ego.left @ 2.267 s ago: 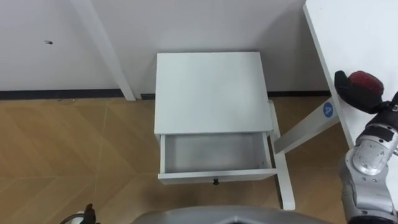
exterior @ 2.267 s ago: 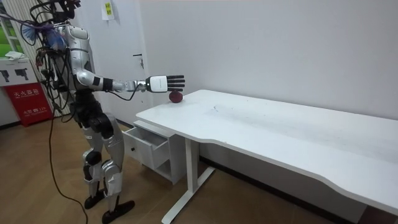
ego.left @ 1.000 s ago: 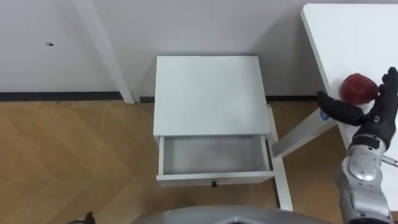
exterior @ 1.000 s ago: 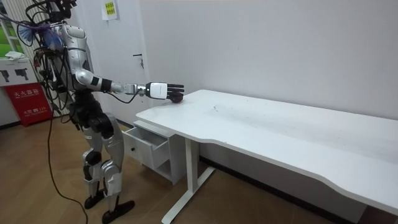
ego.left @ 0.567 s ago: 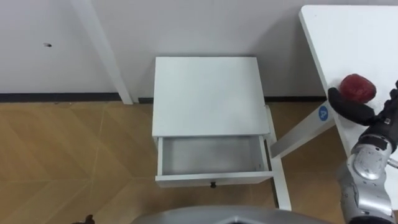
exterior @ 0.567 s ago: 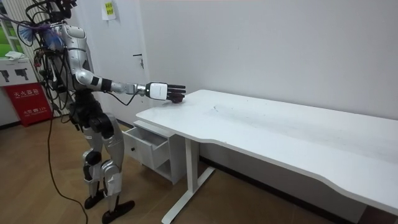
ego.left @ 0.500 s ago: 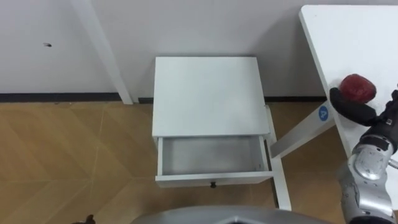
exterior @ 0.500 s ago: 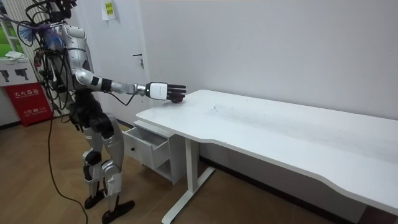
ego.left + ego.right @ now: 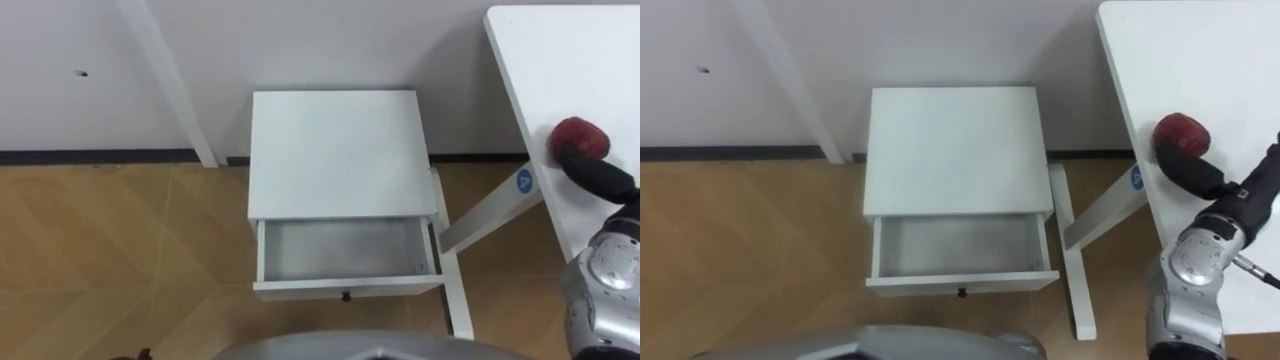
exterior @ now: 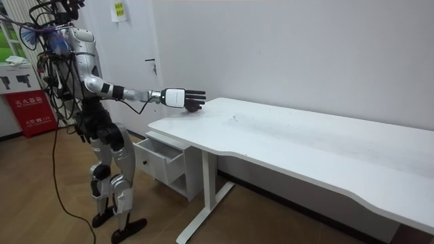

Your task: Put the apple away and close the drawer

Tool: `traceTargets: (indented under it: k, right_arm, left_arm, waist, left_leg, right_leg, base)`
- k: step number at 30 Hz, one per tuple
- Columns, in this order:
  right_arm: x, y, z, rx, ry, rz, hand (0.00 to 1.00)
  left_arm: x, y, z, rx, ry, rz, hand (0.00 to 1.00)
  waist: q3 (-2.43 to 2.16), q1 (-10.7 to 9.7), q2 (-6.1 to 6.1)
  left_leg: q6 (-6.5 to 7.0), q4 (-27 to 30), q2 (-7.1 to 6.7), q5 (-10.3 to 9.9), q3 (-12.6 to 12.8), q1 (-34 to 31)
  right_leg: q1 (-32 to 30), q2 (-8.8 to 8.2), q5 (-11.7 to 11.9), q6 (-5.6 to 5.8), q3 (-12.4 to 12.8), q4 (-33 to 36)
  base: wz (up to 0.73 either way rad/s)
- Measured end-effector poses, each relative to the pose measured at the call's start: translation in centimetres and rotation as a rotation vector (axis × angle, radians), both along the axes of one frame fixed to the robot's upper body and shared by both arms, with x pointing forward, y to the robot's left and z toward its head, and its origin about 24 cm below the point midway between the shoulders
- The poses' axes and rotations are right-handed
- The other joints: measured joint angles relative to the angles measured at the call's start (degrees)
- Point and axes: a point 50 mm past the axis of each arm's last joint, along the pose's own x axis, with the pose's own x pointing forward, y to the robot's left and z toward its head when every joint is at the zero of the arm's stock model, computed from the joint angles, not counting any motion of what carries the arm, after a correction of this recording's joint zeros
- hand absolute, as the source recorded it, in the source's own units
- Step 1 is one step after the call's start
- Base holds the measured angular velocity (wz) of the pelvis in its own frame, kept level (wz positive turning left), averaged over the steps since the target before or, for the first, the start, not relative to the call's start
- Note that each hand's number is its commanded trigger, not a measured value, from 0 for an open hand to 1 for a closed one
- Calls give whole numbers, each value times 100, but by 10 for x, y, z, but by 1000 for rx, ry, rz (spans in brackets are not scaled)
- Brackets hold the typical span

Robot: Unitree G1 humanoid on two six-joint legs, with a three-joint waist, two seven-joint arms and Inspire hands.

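Note:
A dark red apple (image 9: 579,140) lies on the white desk (image 9: 565,60), near its left corner. My right hand (image 9: 1252,190) reaches in from the lower right, and its thumb (image 9: 1190,172) rests against the apple's near side. In the room view the right hand (image 10: 176,97) stretches over the apple (image 10: 193,107) with its fingers straight. The white bedside cabinet (image 9: 340,150) stands left of the desk, against the wall. Its drawer (image 9: 345,250) is pulled out toward me and holds nothing.
A slanted white desk leg (image 9: 490,208) runs just right of the open drawer. A white post (image 9: 175,85) leans on the wall left of the cabinet. I stand on the wood floor (image 9: 110,250) facing the cabinet.
My right hand came down from above the apple to rest at it, the thumb resting against its near side. In the last half second it moved a little to the right. The drawer stays open.

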Motion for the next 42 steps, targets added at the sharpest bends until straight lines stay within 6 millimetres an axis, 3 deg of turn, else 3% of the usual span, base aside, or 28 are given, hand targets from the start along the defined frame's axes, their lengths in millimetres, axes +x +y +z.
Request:
traceTargets:
  k: [2,8,25,30,33,34,42]
  right_arm:
    - [3,0,1,1,-5,2,0]
    - [9,2,2,10,3,28,0]
    - [9,6,-8,-1,71,110,0]
    - [15,13,-9,-21,85,168,5]
    - [18,14,-13,-13,107,191,56]
    - [18,14,-14,-10,112,193,100]
    - [17,14,-22,-21,178,236,100]
  left_arm:
    - [0,0,0,1,-1,0,0]
    - [2,1,1,9,-1,1,0]
    - [-3,1,1,14,18,-11,0]
    - [-2,1,1,15,27,-9,0]
    - [-1,1,1,15,23,-10,0]
    - [-1,1,1,14,23,-10,0]
    - [-1,1,0,-3,32,-9,0]
  waist:
    - [24,5,-50]
    - [13,38,-103]
    - [40,196,-146]
    - [45,181,-142]
    - [43,179,-155]
    - [43,178,-155]
    - [29,174,-178]
  left_leg:
    - [0,9,0,0,-15,-8]
    - [-1,11,1,0,-50,-20]
    - [-1,23,2,0,-48,-9]
    - [-1,9,0,0,-50,-17]
    - [0,11,0,0,-55,-18]
    - [-1,12,0,0,-56,-17]
    - [0,48,-1,1,-66,-13]
  right_leg:
    - [5,-2,0,0,-14,0]
    - [11,-1,0,0,-46,-4]
    - [19,-4,0,-1,-32,1]
    - [13,-3,0,0,-36,-11]
    - [13,-4,0,0,-41,-11]
    - [13,-4,0,0,-42,-12]
    - [27,-16,0,0,-58,-5]
  base:
    - [2]
    - [2]
    - [0]
    - [0]
    - [0]
    - [0]
    - [0]
